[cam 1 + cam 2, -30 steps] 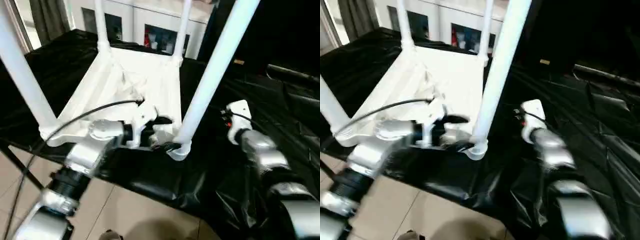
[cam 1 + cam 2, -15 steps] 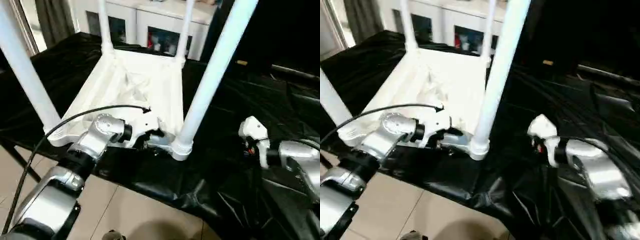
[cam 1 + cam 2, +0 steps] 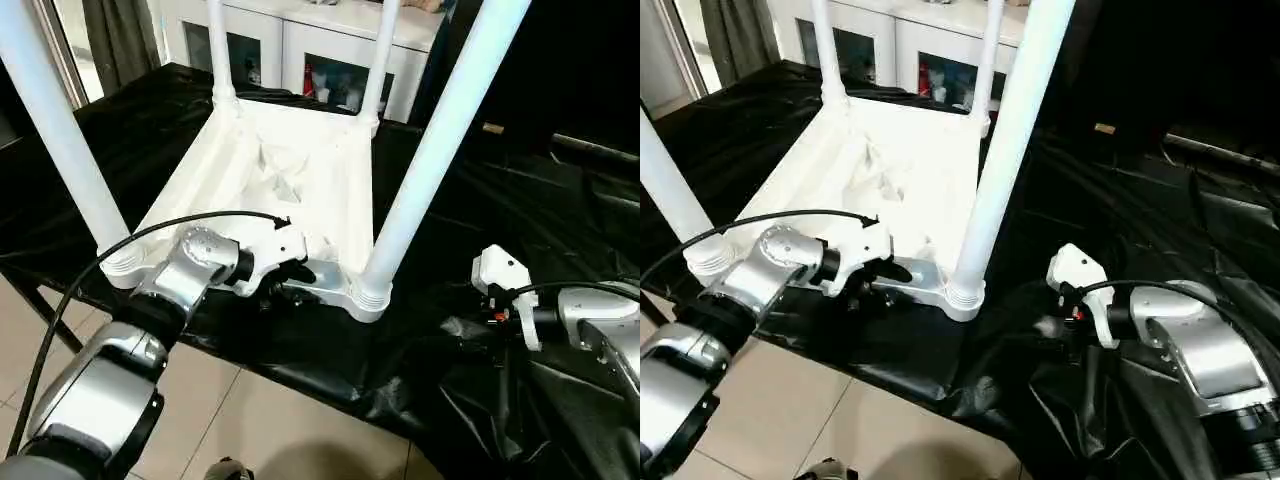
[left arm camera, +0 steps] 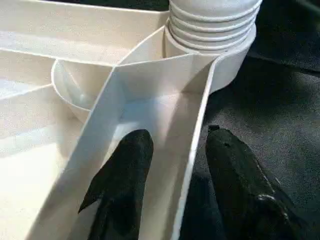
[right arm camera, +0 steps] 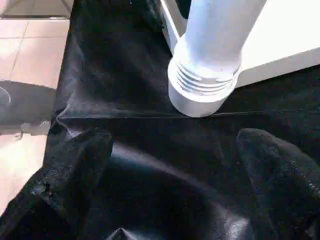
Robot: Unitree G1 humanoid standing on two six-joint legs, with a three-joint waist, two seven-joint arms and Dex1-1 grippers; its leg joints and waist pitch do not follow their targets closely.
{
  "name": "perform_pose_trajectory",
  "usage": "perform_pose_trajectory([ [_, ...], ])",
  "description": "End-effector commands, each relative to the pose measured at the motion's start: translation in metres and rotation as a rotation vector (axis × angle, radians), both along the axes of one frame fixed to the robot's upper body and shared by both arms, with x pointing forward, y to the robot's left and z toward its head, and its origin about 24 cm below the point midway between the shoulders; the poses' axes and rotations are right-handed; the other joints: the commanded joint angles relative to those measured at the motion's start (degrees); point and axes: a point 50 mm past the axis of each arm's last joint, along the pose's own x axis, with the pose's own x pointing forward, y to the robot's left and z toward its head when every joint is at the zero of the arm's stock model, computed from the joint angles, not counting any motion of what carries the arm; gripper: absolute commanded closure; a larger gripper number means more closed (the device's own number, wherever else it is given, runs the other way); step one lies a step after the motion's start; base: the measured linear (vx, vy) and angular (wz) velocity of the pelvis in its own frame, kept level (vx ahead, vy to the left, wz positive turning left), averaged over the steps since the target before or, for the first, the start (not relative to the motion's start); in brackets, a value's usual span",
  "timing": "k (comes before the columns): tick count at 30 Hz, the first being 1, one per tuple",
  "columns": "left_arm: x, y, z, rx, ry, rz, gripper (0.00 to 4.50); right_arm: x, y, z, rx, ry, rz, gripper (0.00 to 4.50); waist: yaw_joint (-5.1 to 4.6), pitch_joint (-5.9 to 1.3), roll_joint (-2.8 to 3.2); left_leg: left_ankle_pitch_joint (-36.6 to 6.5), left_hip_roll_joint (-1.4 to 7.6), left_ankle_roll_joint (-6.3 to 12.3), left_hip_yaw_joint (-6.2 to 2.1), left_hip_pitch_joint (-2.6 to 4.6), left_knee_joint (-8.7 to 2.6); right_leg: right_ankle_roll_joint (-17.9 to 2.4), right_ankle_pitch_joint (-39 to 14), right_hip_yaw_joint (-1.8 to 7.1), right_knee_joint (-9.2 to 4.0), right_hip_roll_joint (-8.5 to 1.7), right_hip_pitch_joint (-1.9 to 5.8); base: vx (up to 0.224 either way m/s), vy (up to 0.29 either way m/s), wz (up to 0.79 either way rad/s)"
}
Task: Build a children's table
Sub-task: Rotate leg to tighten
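Four white legs (image 3: 430, 165) stand up from the corner sockets of the children's table (image 3: 290, 190), which lies upside down with its ribbed underside facing up on a table covered in black sheeting (image 3: 520, 230). At the near edge of the tabletop, just beside the near right leg's socket, the left end effector (image 4: 172, 187) straddles the rim wall: one black finger (image 4: 122, 175) sits inside the recessed channel and the other outside over the black sheeting, half closed around the wall. Well off to the right of that leg, the right end effector (image 5: 175, 190) hangs over the crumpled sheeting, its fingers spread wide and holding nothing. Behind the table stands a white cabinet (image 3: 330, 60) with glass doors.
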Motion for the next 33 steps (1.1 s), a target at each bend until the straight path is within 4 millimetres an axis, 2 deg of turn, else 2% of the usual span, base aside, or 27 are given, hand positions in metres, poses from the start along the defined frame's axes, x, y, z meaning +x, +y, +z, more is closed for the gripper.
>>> perform_pose_trajectory([
  [1,0.003,-0.003,0.006,0.000,-0.021,-0.013,2.76,-0.002,0.000,0.003,-0.011,0.001,0.014,0.00,0.29,-4.18,0.01,-15.8,0.93,0.44,-0.02,1.09,-4.10,-10.5,-16.3,1.64,-4.88,-3.25,2.65,0.000,0.000,0.00],
  [16,0.005,0.000,0.002,0.018,-0.003,-0.008,4.00,-0.006,0.000,0.003,-0.024,0.025,0.019,0.00,0.35,-4.00,0.12,-17.9,0.96,-0.12,-0.20,1.24,-4.25,-9.5,-20.3,1.61,-5.40,-3.46,2.52,0.000,0.000,0.00],
  [18,0.005,0.001,0.001,0.028,0.004,-0.008,4.05,-0.006,0.000,0.003,-0.023,0.025,0.018,0.00,0.16,-4.07,-0.01,-17.1,0.88,-0.10,-0.26,0.94,-4.29,-9.5,-19.2,1.58,-5.25,-3.41,2.77,0.000,0.000,0.00],
  [22,0.004,0.003,-0.002,0.056,0.016,-0.001,4.29,-0.003,0.001,0.004,-0.014,-0.008,-0.003,0.00,-0.16,-4.15,-0.06,-15.7,0.77,0.18,-0.17,0.82,-4.18,-10.2,-16.4,1.60,-4.96,-3.31,2.95,0.000,0.000,0.00],
  [23,0.004,0.004,-0.002,0.052,0.025,0.009,4.31,0.000,0.002,0.004,-0.012,-0.027,-0.023,0.00,-0.14,-4.16,0.11,-15.6,0.78,0.26,-0.17,0.91,-4.15,-10.4,-16.0,1.61,-4.92,-3.32,2.92,0.000,0.000,0.00],
  [26,-0.004,0.000,-0.002,-0.003,0.064,0.020,4.47,0.007,0.007,0.001,0.020,-0.086,-0.102,0.00,-0.74,-3.93,-0.14,-15.0,0.83,-0.17,-0.19,0.70,-4.34,-10.8,-15.7,1.55,-4.69,-3.35,2.96,0.000,0.000,0.00],
  [29,-0.010,-0.003,-0.003,-0.030,0.063,0.021,4.47,0.005,0.012,-0.004,0.039,-0.092,-0.114,0.00,-1.23,-3.92,0.15,-15.6,0.99,0.10,-0.15,1.05,-4.42,-11.6,-14.4,1.63,-4.62,-3.11,2.78,0.000,0.000,0.00],
  [30,-0.015,-0.004,-0.004,-0.043,0.063,0.028,4.47,0.003,0.015,-0.006,0.041,-0.098,-0.111,0.00,-1.36,-3.77,0.00,-15.4,1.11,0.12,-0.13,1.00,-4.50,-11.8,-13.6,1.69,-4.50,-3.13,2.73,0.000,0.000,0.00],
  [31,-0.021,-0.005,-0.006,-0.056,0.051,0.045,4.47,0.001,0.019,-0.009,0.057,-0.109,-0.120,0.00,-1.50,-3.40,-0.40,-15.5,1.00,0.50,0.02,0.83,-4.53,-11.6,-14.1,1.71,-4.73,-3.03,2.57,0.000,0.000,0.00],
  [33,-0.027,-0.006,-0.009,-0.060,0.034,0.047,4.47,0.002,0.023,-0.009,0.083,-0.136,-0.148,0.00,-1.65,-3.15,-0.42,-15.8,0.98,1.04,0.11,0.94,-4.66,-10.8,-16.3,1.78,-4.95,-2.98,2.33,0.000,0.000,0.00],
])
